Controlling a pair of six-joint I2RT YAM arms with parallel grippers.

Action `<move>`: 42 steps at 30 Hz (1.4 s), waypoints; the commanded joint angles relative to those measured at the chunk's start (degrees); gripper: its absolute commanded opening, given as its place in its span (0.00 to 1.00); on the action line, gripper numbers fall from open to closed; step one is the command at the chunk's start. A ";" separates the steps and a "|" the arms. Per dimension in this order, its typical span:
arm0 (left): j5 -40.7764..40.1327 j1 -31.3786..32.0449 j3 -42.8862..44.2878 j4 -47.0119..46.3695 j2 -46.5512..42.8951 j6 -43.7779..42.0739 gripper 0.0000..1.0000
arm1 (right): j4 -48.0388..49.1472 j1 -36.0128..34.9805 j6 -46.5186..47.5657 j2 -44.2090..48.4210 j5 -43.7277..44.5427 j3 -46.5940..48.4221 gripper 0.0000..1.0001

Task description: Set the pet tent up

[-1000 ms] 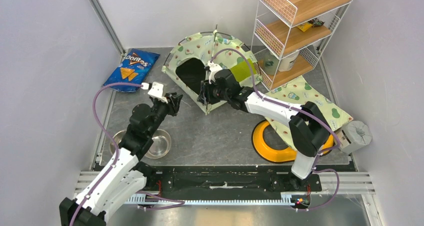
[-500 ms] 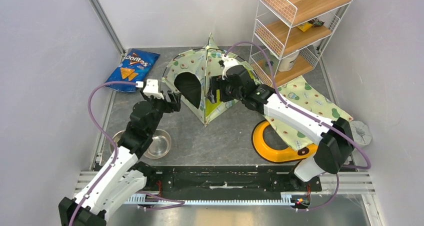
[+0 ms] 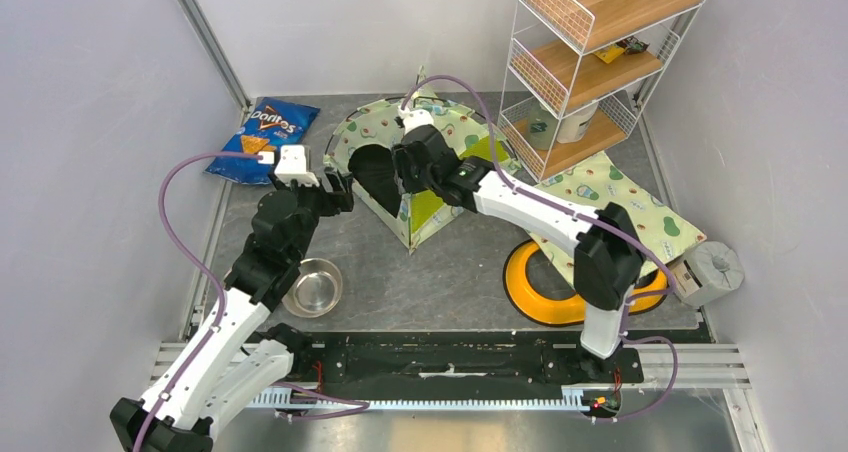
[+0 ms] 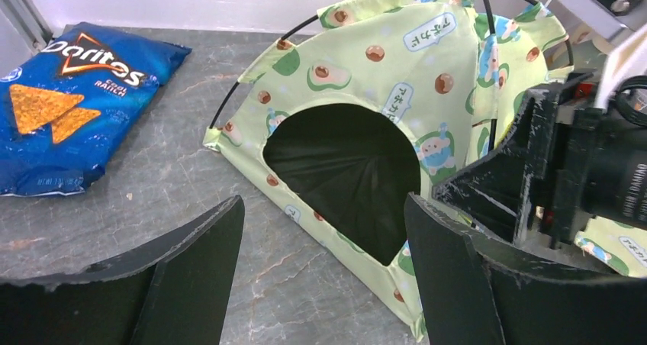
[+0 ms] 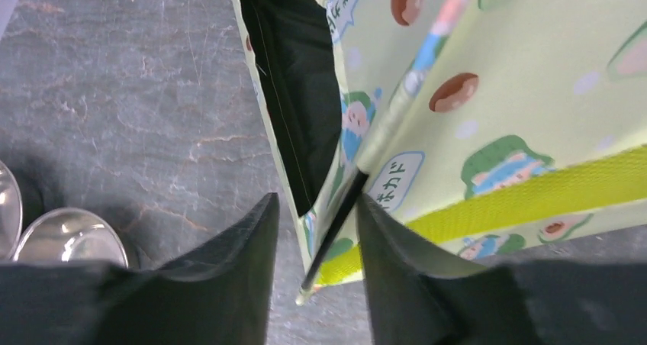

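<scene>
End effector on the right [image 5: 317, 205] has its fingers parted, straddling the front corner of the pet tent [image 5: 488, 93]. The black pole [image 5: 333, 230] and the doorway [image 4: 343, 177] hem sit in the gap, nothing visibly pinched.

Risks:
- Closing here likely catches the pole alone or the fabric alone. The pole end looks bare below its sleeve, so a pull could slide it further out and the frame sags.
- Tent looks light and only rests on the bench [image 3: 450, 272], so a sideways shove probably skates or tips it instead of seating the pole.
- Left end effector [image 4: 324, 207] is spread wide and empty, close to the right one. Both converging on that corner could collide.

Position: tent stands at the back middle of the bench, peak up, doorway facing the left arm. Right end effector is at its front corner, left one just short of the doorway, apart from it. Doritos bag [image 3: 262, 137] lies left of the tent, steel bowl [image 3: 315, 287] beside the left arm.
</scene>
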State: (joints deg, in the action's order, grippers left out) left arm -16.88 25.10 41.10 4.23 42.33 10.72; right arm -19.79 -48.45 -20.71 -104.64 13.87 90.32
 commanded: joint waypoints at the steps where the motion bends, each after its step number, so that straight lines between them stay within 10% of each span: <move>1: -2.26 -0.14 1.26 1.73 -1.30 2.20 0.83 | 1.32 -0.25 2.60 -2.88 2.65 5.33 0.36; 7: -2.86 -0.09 3.10 3.77 -1.90 0.69 0.82 | 1.09 -0.25 10.57 -1.20 -1.42 6.82 0.00; 25: 3.77 -0.09 11.24 8.25 -0.02 -3.21 0.82 | -10.36 11.67 28.35 2.22 -27.21 11.20 0.00; 31: 6.39 -0.09 12.61 9.08 1.57 -2.90 0.82 | -14.91 12.15 22.98 5.74 -20.47 10.37 0.74; 42: 8.38 -0.09 13.13 8.80 4.60 -2.63 0.82 | -23.27 12.33 7.33 22.90 9.37 -8.86 0.88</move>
State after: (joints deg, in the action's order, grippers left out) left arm -9.26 25.10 51.92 14.04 46.33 9.28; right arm -37.08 -36.23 -7.25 -85.41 9.65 88.29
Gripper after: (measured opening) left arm 0.822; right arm 0.880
